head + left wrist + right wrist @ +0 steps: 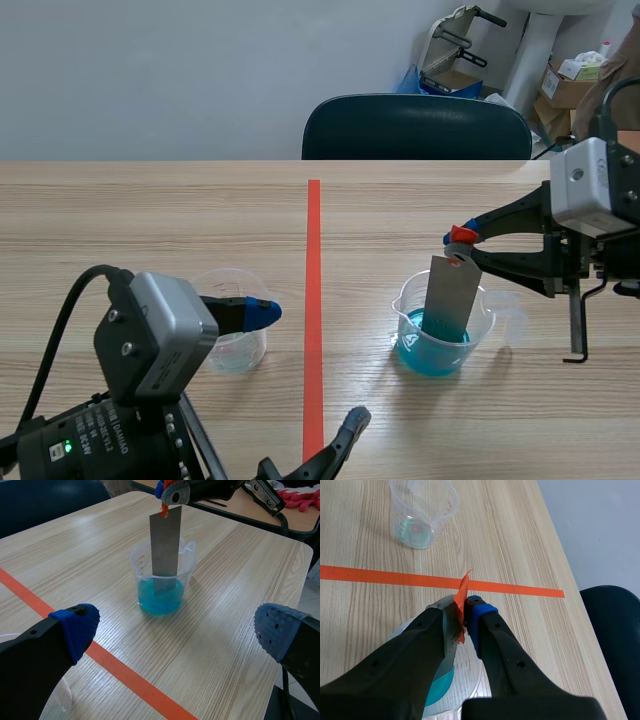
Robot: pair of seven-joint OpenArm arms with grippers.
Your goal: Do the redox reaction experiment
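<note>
A grey metal strip (449, 297) (165, 542) with an orange tag at its top hangs upright in a clear beaker of blue liquid (437, 336) (161, 582) right of the tape line. My right gripper (462, 240) (465, 617) is shut on the strip's top end, above the beaker (455, 680). A second clear beaker (235, 335) (422, 511) with a little pale liquid stands left of the line. My left gripper (300, 380) (175, 625) is open, low at the front, with one finger over the left beaker's rim and nothing between its fingers.
An orange-red tape line (314, 320) runs down the middle of the wooden table (150, 230). A dark chair (415, 128) stands behind the far edge. Boxes and clutter (570, 80) sit at the back right.
</note>
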